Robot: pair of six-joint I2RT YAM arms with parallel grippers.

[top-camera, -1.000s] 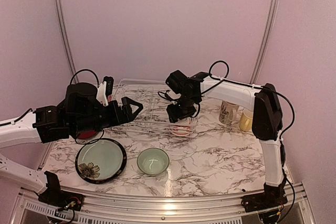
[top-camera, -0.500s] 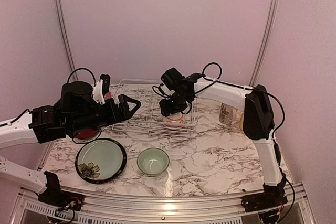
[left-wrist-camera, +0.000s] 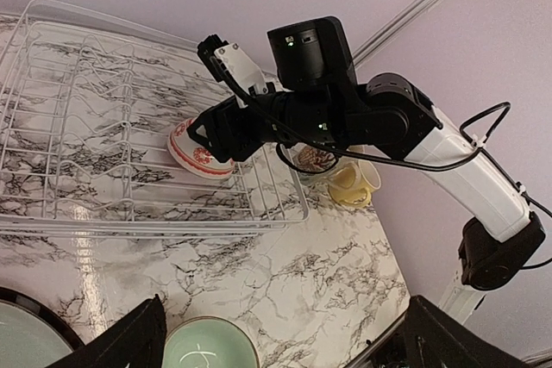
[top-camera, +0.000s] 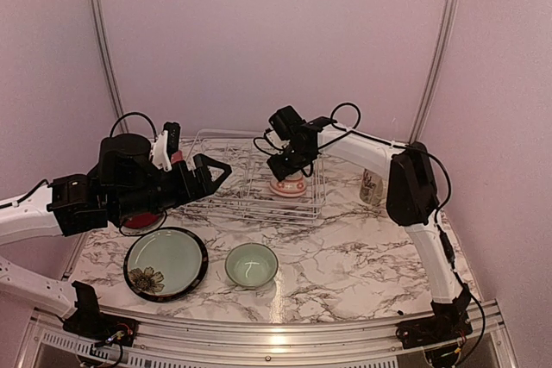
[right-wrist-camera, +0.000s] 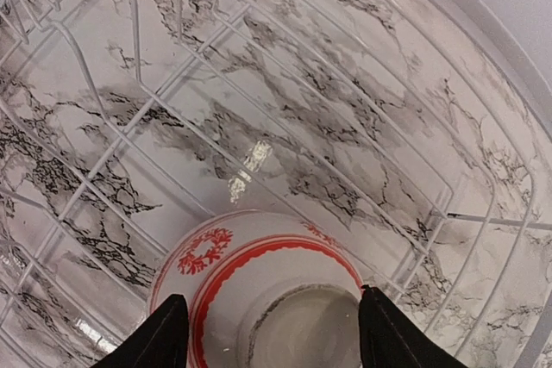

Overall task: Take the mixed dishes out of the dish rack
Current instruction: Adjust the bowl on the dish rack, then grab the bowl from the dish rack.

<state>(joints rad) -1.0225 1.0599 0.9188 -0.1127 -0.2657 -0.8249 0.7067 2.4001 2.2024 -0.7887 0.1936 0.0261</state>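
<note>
**A:** What has changed in the last second?

**B:** Left side: almost nothing. The left gripper [top-camera: 216, 177] hangs over the rack's [top-camera: 226, 206] left end, jaws at full spread, holding nothing. Right side: the arm has moved toward the back of the rack. The bowl [top-camera: 287, 186] has moved with it, from the near right corner toward the middle of the rack's right end.

**A:** Is the bowl gripped, then?

**B:** Cannot tell. The right gripper [top-camera: 289, 165] sits over the bowl at middling width, and its fingers [right-wrist-camera: 164, 338] lie on either side of the upturned foot. The wrist view does not show whether the pads press or only bracket it. The bowl is tilted, foot toward the gripper, inside the rack's outline. I cannot say whether it rests on the wires or is raised off them.

**A:** What does that mean for the task?

**B:** My judgement: this is the last dish in the rack, since the rest shows bare wire. Once the bowl is out, the unloading is nearly done.

**A:** What else is around?

**B:** A plate [top-camera: 166, 263] lies at the desk's [top-camera: 362, 256] near left corner. A green bowl [top-camera: 251, 265] sits just beside it, apart from the rack. The mugs [left-wrist-camera: 355, 189] stand on the desk off the rack's right end.

**A:** Anything in the way?

**B:** The upright prongs and the right rim of the rack. If the bowl goes right, the mugs are in the way too.
</note>
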